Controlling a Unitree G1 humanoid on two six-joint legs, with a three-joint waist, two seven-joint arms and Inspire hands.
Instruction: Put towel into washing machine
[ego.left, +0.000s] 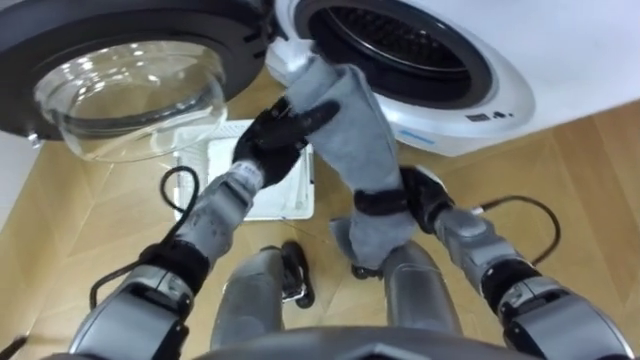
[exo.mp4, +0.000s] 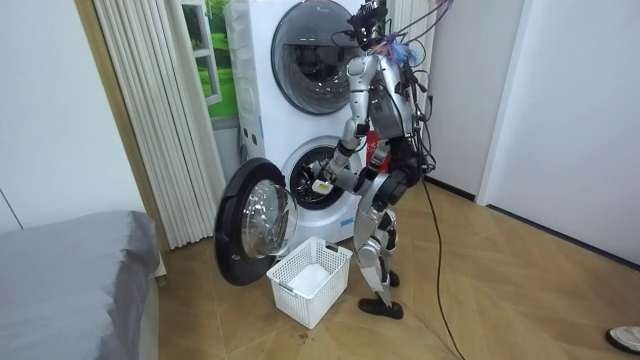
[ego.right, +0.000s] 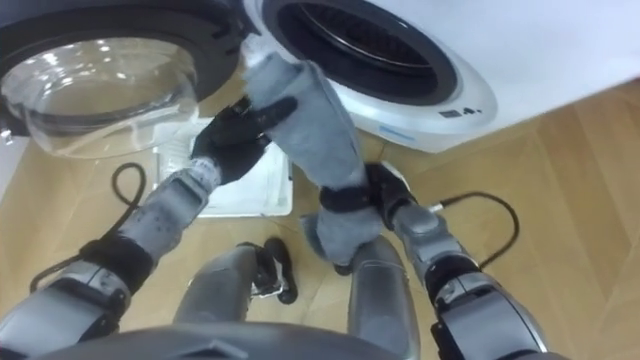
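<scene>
Towel (ego.left: 345, 120) by drum (ego.left: 400, 45); door (ego.left: 120, 90) open L, basket (ego.left: 290, 195) below.

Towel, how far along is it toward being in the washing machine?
Done: door open, towel out of the basket. In hand: left robot hand and right robot hand grip it, top end at the washing machine's mouth. Left: push it inside, release.

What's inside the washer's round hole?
I see the dark ribbed drum. The towel, gripped by the left hand and right hand, ends at the rim, not inside. Deeper in, the rim and towel hide the drum.
</scene>
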